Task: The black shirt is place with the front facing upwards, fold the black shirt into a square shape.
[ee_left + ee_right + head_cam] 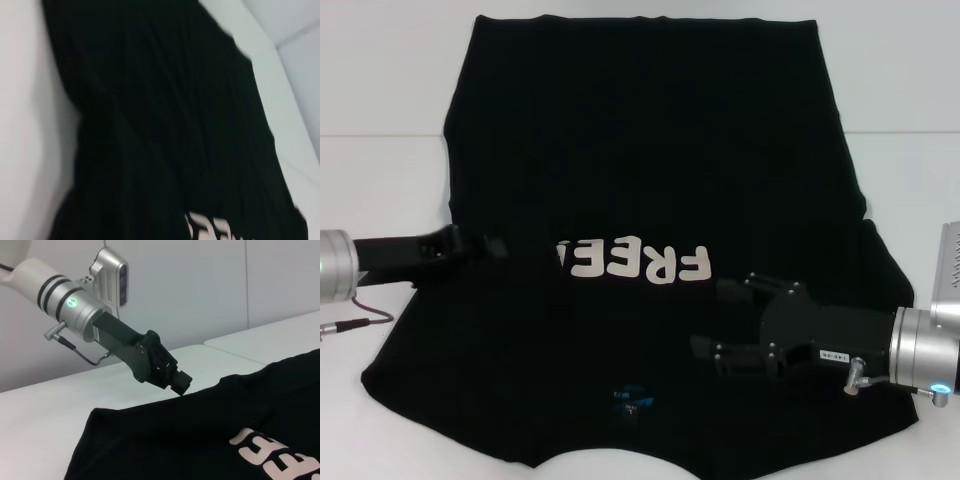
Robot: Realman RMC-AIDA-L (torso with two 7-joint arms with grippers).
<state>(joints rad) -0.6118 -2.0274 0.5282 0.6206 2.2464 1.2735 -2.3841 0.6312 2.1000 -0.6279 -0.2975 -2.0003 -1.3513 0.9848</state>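
The black shirt (pixel 650 150) lies spread on the white table (pixel 380 180), front up. Its off-white lettering (pixel 640 262) reads upside down to me and its blue neck label (pixel 630 393) is near the front edge. My left gripper (pixel 492 246) comes in from the left at the shirt's left edge. In the right wrist view the left gripper (pixel 181 384) is just above that edge, starting to open, and the fabric lies beneath it. A fold of cloth covers the left end of the lettering. My right gripper (pixel 720 318) hovers open over the shirt's front right part. The left wrist view shows the shirt (pixel 165 125) and the table.
The table extends beyond the shirt on the left and right, with a seam (pixel 900 133) across its far part. A thin cable (pixel 360 322) hangs from the left arm near the shirt's left side. A pale wall (pixel 200 285) stands behind the table.
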